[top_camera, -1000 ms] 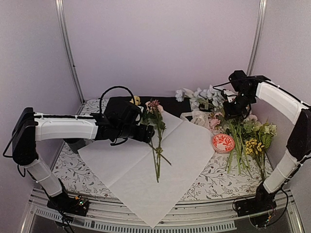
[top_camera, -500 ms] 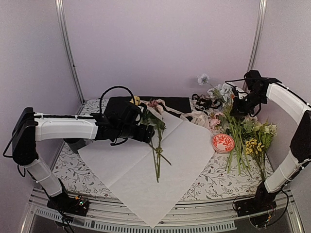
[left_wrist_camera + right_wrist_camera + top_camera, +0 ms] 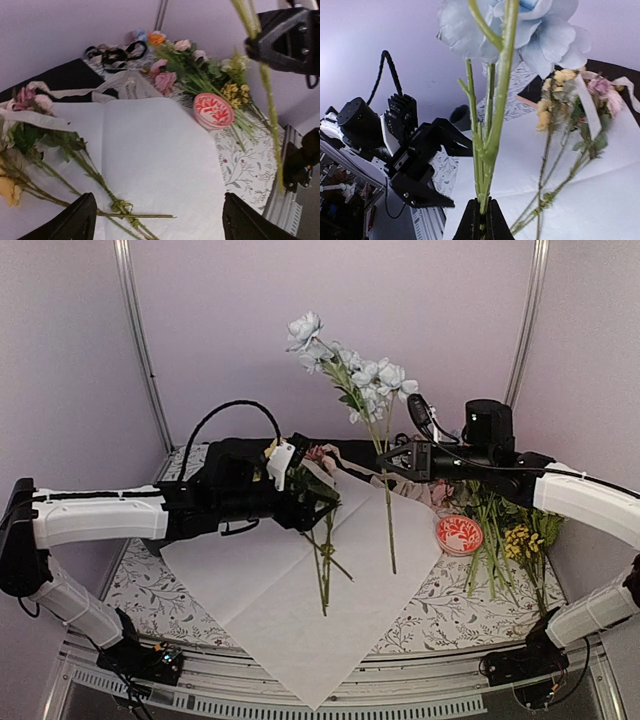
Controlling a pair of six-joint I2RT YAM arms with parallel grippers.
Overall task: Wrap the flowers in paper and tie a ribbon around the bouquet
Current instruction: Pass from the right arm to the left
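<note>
Now, the right gripper (image 3: 384, 462) is clenched tight on the green stalk of the blue flowers (image 3: 352, 368). It holds them upright in the air over the paper (image 3: 260, 590), blooms up at 12 o'clock and the cut end hanging toward 6. Whether that tip touches the sheet, I cannot tell. The right wrist view shows both fingers pinched round the stalk.

Over at 9 o'clock, the left gripper (image 3: 159, 210) hovers high over the paper with its jaws spread wide and nothing between them. It hangs just beside the pink and yellow flowers (image 3: 325, 540), which lie on the sheet with heads toward 12 and stems toward 6.

The ribbon (image 3: 65, 93) trails across the black sheet (image 3: 50, 80) at the paper's 12 o'clock edge. A red-and-white disc (image 3: 459, 534) sits just off the paper at 3 o'clock. The orange-and-yellow sprigs (image 3: 520, 540) lie further out the same way.
</note>
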